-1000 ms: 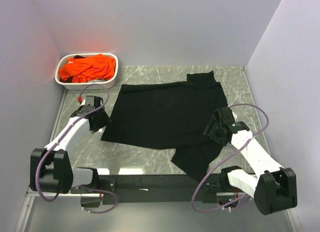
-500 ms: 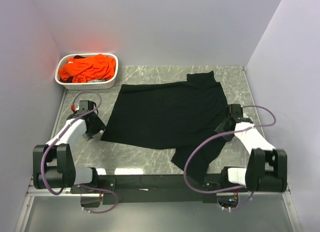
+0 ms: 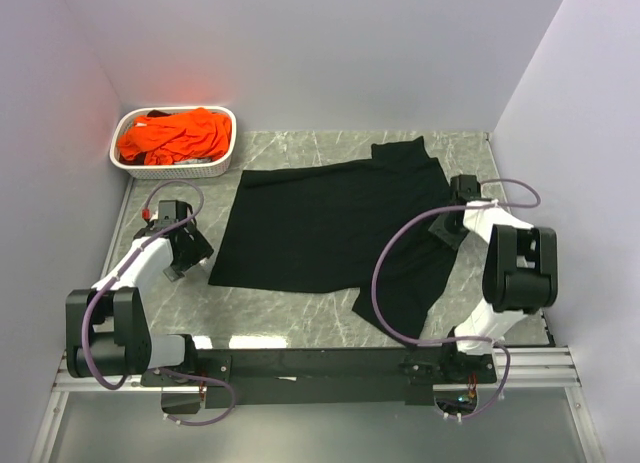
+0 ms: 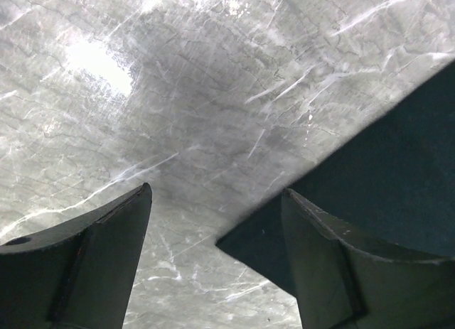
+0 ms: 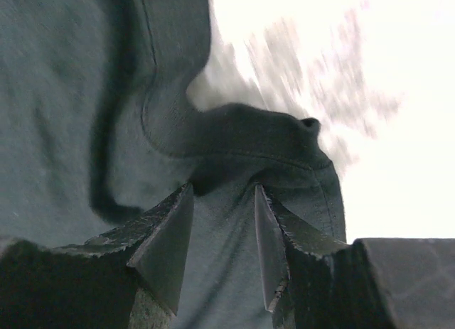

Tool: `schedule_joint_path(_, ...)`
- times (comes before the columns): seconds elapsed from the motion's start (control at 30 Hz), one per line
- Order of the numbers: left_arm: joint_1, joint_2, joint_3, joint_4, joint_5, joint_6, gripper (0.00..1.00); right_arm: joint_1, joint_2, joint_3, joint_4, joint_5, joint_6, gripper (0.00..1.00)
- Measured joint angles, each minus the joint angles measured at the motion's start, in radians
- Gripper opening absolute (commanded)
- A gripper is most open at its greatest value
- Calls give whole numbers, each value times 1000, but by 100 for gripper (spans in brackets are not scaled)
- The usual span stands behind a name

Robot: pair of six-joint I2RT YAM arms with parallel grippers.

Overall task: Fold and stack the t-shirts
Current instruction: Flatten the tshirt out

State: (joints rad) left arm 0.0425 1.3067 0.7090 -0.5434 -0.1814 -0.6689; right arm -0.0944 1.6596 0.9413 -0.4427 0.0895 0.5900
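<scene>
Shows a black t-shirt (image 3: 335,233) spread flat over the middle of a grey marble table (image 3: 290,308), one sleeve trailing toward 6 o'clock. At the shirt's 3 o'clock edge, finds the right gripper (image 3: 447,228) narrowed onto a bunched ridge of black cloth. At 9 o'clock, finds the left gripper (image 3: 195,253) spread wide low over bare marble, the shirt's near corner just beside one finger. Hides the exact pinch point under puckered fabric; blurs the bright background in the right wrist view. Also shows orange t-shirts (image 3: 175,135) heaped in a white latticed basket (image 3: 215,168) at 11 o'clock. Left arm low and stretched forward; right arm farther forward, wrist reaching toward 9 o'clock
</scene>
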Motion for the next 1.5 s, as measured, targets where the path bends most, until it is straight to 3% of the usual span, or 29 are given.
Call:
schedule_joint_path(0.1, 0, -10, 0, -1, 2, 0, 82, -8, 66, 80, 4, 1, -12, 49)
schedule_joint_path(0.27, 0, -61, -2, -8, 31, 0, 86, -10, 73, 148, -26, 0, -14, 63)
schedule_joint_path(0.4, -24, -93, -8, -25, 58, -6, 85, -7, -59, 111, -75, 6, -11, 76)
schedule_joint_path(0.53, -116, -88, -8, -46, 57, -26, 81, 12, -276, 0, -110, 17, -10, 82)
schedule_joint_path(0.73, -211, -39, -8, -74, 46, -65, 75, 116, -527, -144, -188, 10, 10, 83)
schedule_joint_path(0.97, -251, 5, -7, -120, 2, -98, 70, 167, -665, -180, -246, 3, 3, 83)
schedule_joint_path(1.5, -261, 89, 11, -150, -22, -111, 61, 170, -783, -263, -288, 0, -39, 82)
